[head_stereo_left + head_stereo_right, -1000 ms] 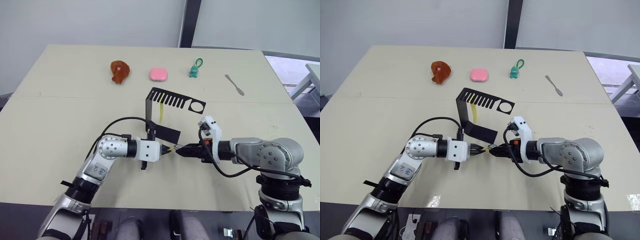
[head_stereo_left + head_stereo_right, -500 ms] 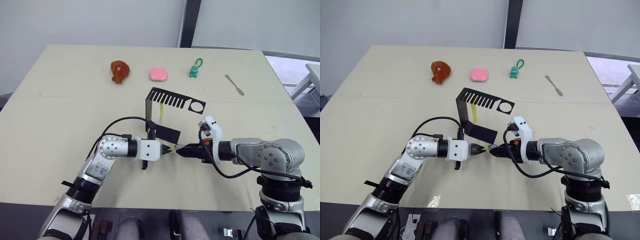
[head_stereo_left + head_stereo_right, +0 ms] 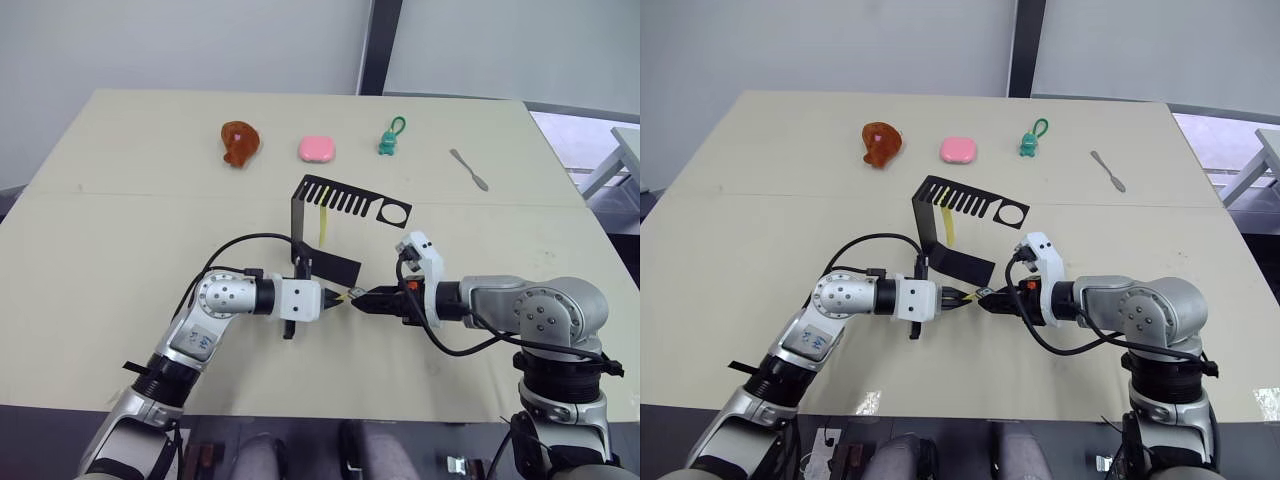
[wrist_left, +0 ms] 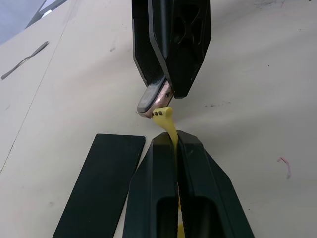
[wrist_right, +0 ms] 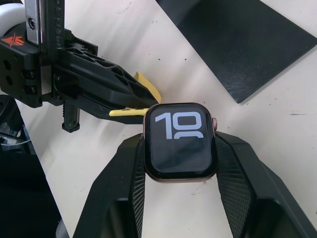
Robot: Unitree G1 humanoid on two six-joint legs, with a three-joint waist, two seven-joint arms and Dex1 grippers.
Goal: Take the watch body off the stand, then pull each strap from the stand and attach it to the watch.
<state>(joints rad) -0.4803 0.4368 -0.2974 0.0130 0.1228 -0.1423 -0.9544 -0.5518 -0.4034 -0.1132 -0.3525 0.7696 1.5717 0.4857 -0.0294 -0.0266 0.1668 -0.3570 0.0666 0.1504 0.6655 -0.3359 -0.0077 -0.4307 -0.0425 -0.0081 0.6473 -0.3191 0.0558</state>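
Low over the table's front middle, my two grippers meet tip to tip. My right gripper [image 5: 181,143] is shut on the watch body [image 5: 181,141], a black square face with pale digits, held by its sides. My left gripper [image 4: 177,140] is shut on a yellow strap [image 4: 168,121], whose end touches the edge of the watch body [image 4: 154,98]. Just behind them stands the black stand [image 3: 335,200], with its flat foot [image 3: 330,265] close to my left gripper [image 3: 335,298]. Another yellow strap [image 3: 324,225] hangs from the stand's comb arm.
Along the far side of the table lie an orange-brown lump [image 3: 240,142], a pink rounded block [image 3: 316,149], a green toy on a loop [image 3: 390,138] and a small metal tool [image 3: 468,170]. Cables loop beside both wrists.
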